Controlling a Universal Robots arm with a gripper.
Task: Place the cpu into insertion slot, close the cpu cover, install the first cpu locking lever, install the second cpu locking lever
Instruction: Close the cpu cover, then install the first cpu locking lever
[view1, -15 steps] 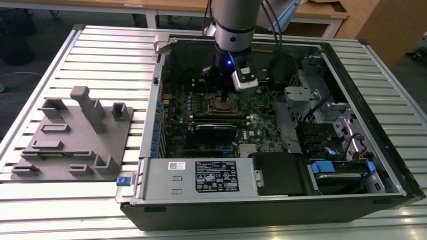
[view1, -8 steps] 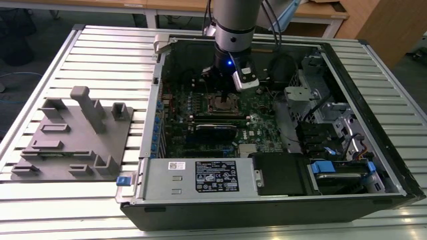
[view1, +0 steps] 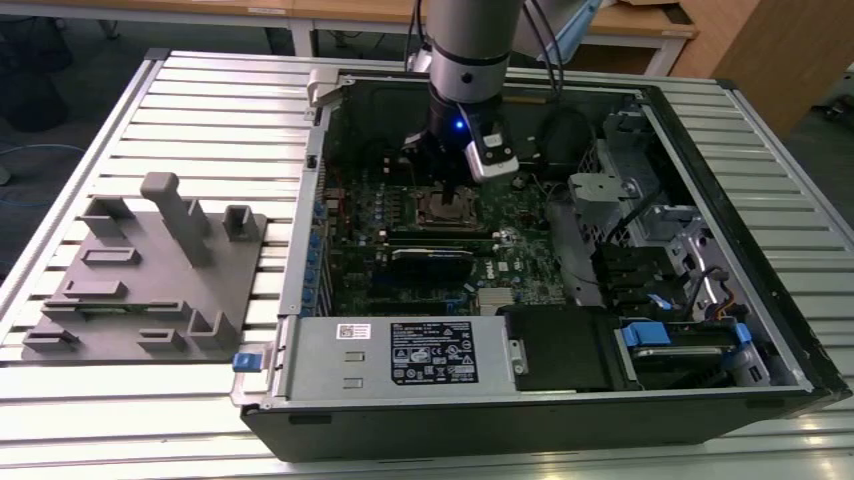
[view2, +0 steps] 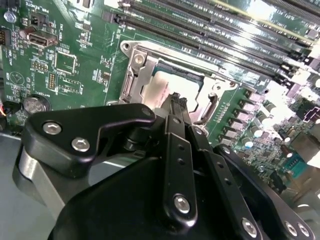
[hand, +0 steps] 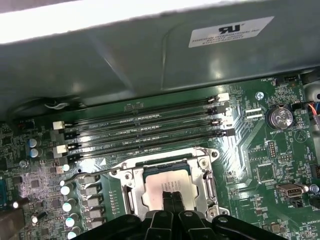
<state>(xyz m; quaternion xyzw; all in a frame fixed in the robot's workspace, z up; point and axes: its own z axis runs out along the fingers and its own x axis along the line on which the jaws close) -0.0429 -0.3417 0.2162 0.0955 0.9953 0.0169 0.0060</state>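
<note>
The cpu (hand: 172, 186) shows its dull silver top inside the insertion slot (view1: 447, 208) on the green motherboard (view1: 521, 265). The silver cpu cover (hand: 201, 172) appears to lie flat around the chip as a frame with a cut-out centre. My gripper (hand: 170, 194) is shut, and its black fingertips meet at or just above the middle of the cpu top (view2: 159, 89). In the second wrist view the gripper (view2: 176, 99) hides part of the chip. A thin wire lever (hand: 92, 172) sticks out from one socket corner. A curved lever (view2: 212, 107) runs along another side.
Long black memory slots (hand: 145, 127) run beside the socket, with the grey case wall (hand: 150, 60) behind them. A white-labelled power supply box (view1: 400, 355) fills the case's near side. Drive bays and cables (view1: 641, 210) stand at the exterior view's right. A grey fixture (view1: 147, 270) sits on the slatted table.
</note>
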